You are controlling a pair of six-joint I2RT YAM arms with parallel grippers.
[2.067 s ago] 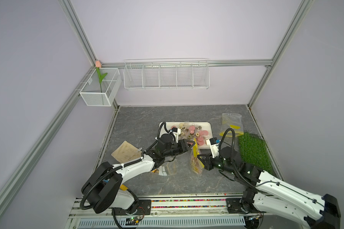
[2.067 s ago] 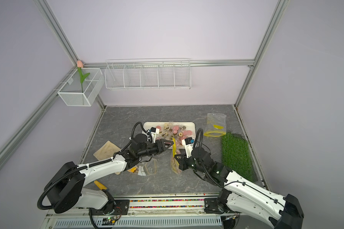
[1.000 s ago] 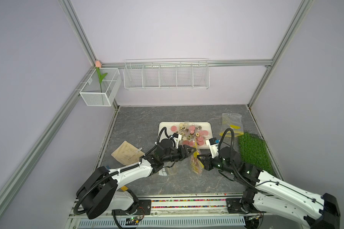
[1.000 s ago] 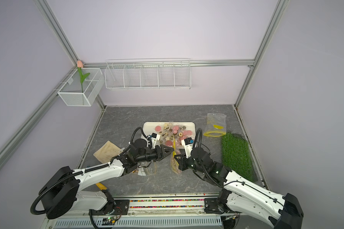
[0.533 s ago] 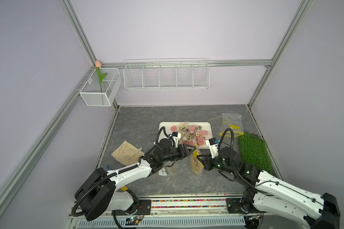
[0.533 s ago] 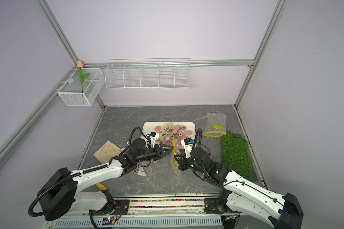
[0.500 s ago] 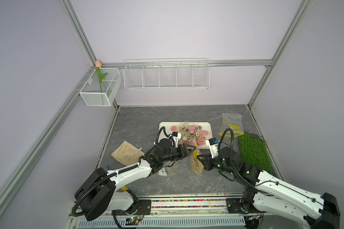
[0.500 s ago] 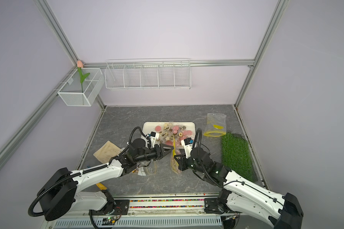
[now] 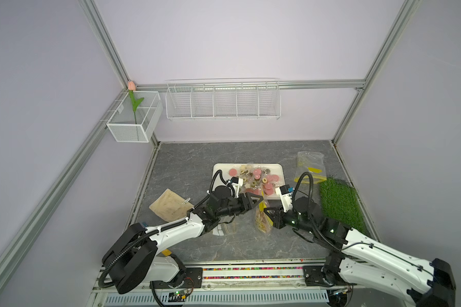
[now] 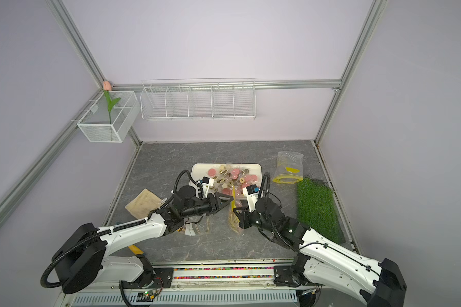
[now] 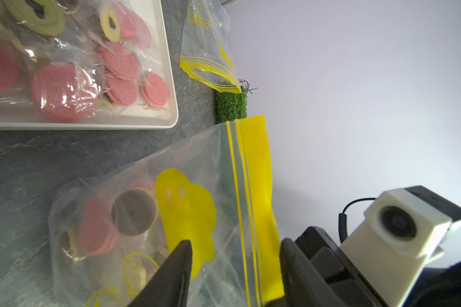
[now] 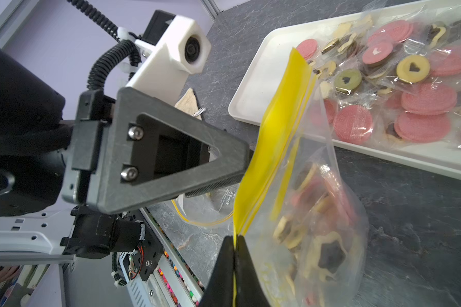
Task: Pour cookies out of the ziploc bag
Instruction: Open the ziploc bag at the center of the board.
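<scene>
The ziploc bag (image 9: pixel 262 222) (image 10: pixel 233 219) is clear with a yellow zip strip and stands upright on the grey table. My right gripper (image 12: pixel 234 239) (image 9: pixel 268 212) is shut on the end of that strip. Cookies (image 11: pixel 133 212) (image 12: pixel 330 255), pink, dark brown and beige, sit in the bag's lower part. My left gripper (image 11: pixel 236 242) (image 9: pixel 260 198) is open. Its jaws are both on the same side of the bag, tips facing its upper part, one by the strip. More wrapped cookies (image 9: pixel 256 178) (image 12: pixel 423 106) lie on the white tray (image 9: pixel 218 170) (image 11: pixel 91 125) just behind.
An empty yellow-topped bag (image 9: pixel 310 167) lies at the back right, by a green turf mat (image 9: pixel 339 204). A beige pouch (image 9: pixel 171 207) lies at the left. Another clear bag (image 9: pixel 224 230) lies under my left arm. Wire baskets (image 9: pixel 222 102) hang on the back wall.
My left gripper has barely moved, was already by the top of the bag and stays open. The right gripper and the bag have held still.
</scene>
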